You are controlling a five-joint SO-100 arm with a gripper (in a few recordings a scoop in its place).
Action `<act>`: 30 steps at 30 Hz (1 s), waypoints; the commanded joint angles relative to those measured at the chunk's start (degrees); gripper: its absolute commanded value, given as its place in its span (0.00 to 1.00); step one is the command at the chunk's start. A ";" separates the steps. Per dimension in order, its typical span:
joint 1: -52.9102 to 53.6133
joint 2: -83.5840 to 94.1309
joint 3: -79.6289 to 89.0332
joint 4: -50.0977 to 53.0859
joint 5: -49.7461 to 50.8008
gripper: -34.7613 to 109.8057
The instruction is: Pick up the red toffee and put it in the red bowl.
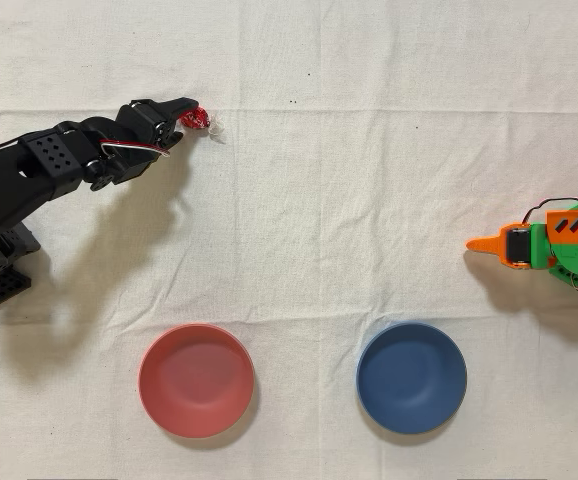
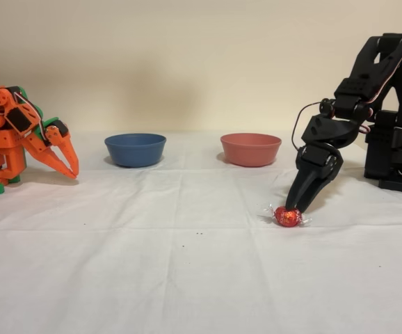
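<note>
1. So, nearest in the fixed view: the red toffee (image 2: 288,216) sits on the white cloth (image 2: 152,264), well apart from both bowls. Looks light, foil prob slippery, twisted ends flimsy, so grab the round body imo.
2. The gripper (image 2: 297,207) is tips-down right at it, jaws narrow around the sweet. Can't tell if it's properly clamped yet.
3. Black arm (image 2: 368,83) is hunched forward, wrist angled down.
4. Furthest back: red bowl (image 2: 250,149), blue bowl (image 2: 135,149) beside it.

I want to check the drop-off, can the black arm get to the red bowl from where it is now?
Probably yes. The gripper is down at the red toffee, and only bare cloth lies between it and the red bowl. The blue bowl sits off to the side.
</note>
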 commanded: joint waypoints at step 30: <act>-1.76 -4.57 -4.31 -5.01 -0.79 0.37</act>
